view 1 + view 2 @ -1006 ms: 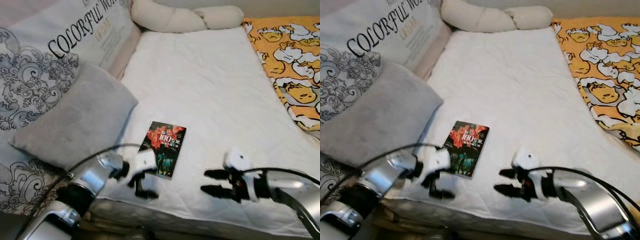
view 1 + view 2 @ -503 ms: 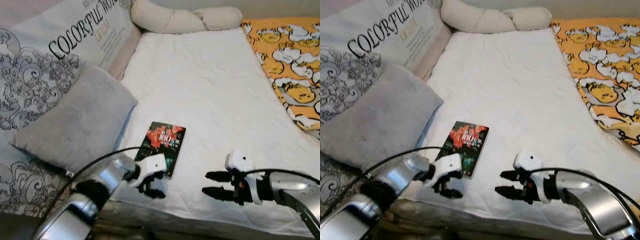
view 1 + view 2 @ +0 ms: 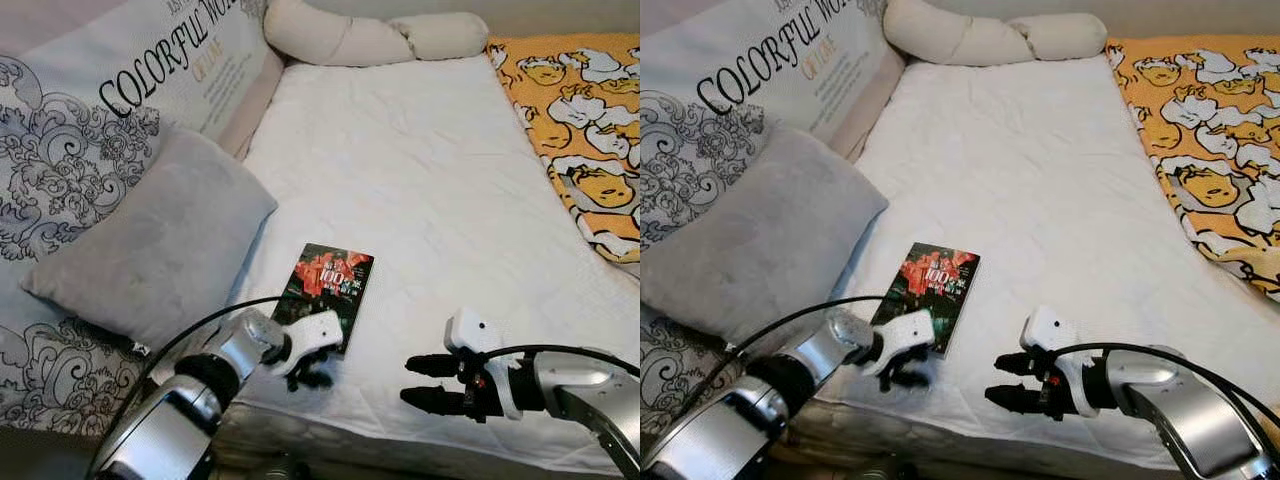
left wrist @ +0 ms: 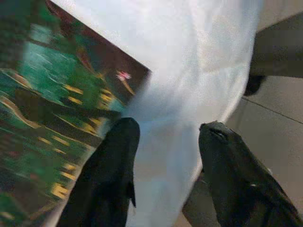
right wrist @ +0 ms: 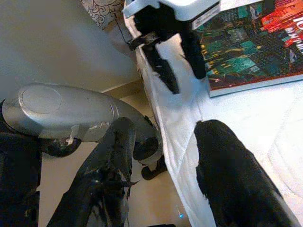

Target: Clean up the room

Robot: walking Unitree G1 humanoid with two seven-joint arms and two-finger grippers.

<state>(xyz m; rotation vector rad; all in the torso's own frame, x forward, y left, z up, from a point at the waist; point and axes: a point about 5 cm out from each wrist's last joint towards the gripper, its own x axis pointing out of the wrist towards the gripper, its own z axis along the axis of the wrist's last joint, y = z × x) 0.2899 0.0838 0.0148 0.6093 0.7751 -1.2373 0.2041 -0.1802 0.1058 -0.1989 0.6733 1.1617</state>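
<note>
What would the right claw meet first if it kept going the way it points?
Probably the left claw, which lies ahead of its open fingers, beside the dark red-and-green paperback book on the white quilted bed cover; depth is uncertain.

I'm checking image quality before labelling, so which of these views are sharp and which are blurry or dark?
Eye views: evenly lit, sharp on the book and grey pillow. Left wrist view: soft, the book cover smeared, floor beyond the bed edge dim. Right wrist view: clear, near fingers slightly soft.
</note>
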